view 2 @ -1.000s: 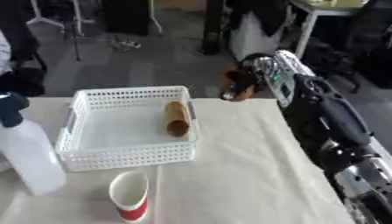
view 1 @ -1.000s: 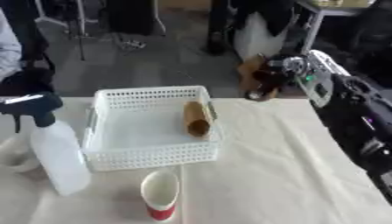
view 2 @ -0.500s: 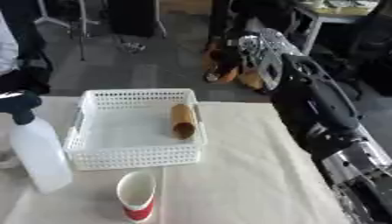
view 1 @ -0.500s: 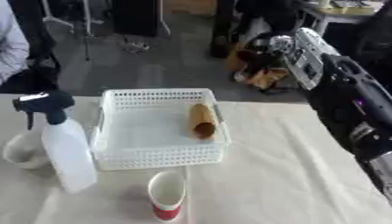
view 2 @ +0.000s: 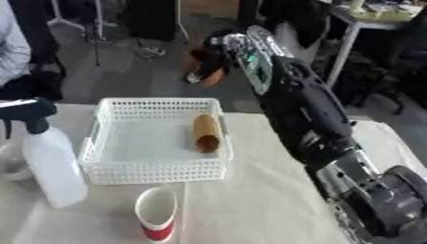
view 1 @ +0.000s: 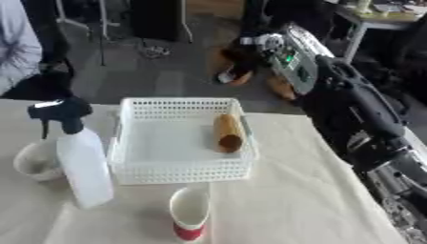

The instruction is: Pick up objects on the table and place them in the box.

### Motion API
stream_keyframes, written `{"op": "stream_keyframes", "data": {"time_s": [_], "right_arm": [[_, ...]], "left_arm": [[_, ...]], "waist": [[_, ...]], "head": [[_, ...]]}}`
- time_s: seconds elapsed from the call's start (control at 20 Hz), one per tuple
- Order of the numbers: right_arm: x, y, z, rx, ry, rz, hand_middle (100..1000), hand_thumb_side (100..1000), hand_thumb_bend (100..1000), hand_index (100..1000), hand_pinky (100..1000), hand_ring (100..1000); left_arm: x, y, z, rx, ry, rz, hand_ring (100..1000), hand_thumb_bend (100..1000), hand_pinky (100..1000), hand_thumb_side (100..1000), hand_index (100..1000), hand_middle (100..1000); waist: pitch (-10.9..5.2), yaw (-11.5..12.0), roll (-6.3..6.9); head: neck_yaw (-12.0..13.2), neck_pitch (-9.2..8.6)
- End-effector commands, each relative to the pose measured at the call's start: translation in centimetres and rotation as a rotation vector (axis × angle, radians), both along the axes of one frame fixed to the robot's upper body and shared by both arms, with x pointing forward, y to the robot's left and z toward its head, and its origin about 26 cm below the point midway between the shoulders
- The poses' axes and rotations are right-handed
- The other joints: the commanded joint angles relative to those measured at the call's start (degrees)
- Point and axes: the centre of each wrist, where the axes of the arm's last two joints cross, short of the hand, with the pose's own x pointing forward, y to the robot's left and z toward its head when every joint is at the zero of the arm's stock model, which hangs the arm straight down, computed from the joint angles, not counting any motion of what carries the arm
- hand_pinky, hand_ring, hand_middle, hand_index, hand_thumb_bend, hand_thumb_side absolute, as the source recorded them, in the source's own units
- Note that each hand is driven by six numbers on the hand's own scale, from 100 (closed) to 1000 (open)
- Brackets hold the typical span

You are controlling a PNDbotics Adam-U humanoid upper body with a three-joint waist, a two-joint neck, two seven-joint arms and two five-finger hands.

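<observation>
A white slotted basket (view 1: 125,143) stands on the cream cloth in the middle of the table. A brown cardboard-like roll (view 1: 227,132) lies inside it against the right wall. On the cloth to its left a white spray bottle (view 1: 83,162) with a black trigger head stands upright. A white paper cup with a red base (view 1: 190,214) stands in front of the basket. My right arm reaches up from the right, and its hand (view 1: 250,47) hangs high beyond the table's far edge, past the basket's back right corner. Brown shapes show beside it, and its grasp is unclear.
A pale bowl (view 1: 33,162) sits at the left edge, partly behind the spray bottle. My right forearm (view 1: 350,105) crosses above the cloth's right side. A person's sleeve (view 1: 16,47) shows at the far left. Dark chairs and a desk stand beyond the table.
My right arm has swung left and upward, carrying the hand from the basket's far right toward its back right corner. The whole picture has also shifted slightly.
</observation>
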Motion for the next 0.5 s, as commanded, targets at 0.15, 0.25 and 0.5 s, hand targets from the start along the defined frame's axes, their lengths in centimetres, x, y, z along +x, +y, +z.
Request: {"op": "stream_keyframes", "data": {"time_s": [0.15, 0.25, 0.5], "right_arm": [[-0.4, 1.5, 0.8, 0.034, -0.083, 0.087, 394, 516, 100, 518, 100, 347], [-0.2, 1.6, 0.1, 0.036, -0.095, 0.098, 392, 517, 100, 518, 100, 345], [0.5, 1.6, -2.4, 0.010, -0.140, 0.120, 392, 530, 100, 519, 100, 346]], "left_arm": [[-0.2, -0.5, 0.7, 0.002, -0.031, -0.031, 932, 100, 983, 1000, 843, 839], [-0.2, -0.6, 0.6, 0.001, -0.030, -0.038, 932, 100, 983, 1000, 843, 839], [-0.1, -0.9, 0.5, -0.012, -0.028, -0.053, 928, 100, 982, 1000, 843, 835]], "waist": [[-0.97, 0.8, 0.81], [-0.98, 1.2, 0.89], [-0.71, 2.5, 1.19]], "head": [[-1.3, -0.57], [-1.6, -0.65], [-2.8, -1.09]]}}
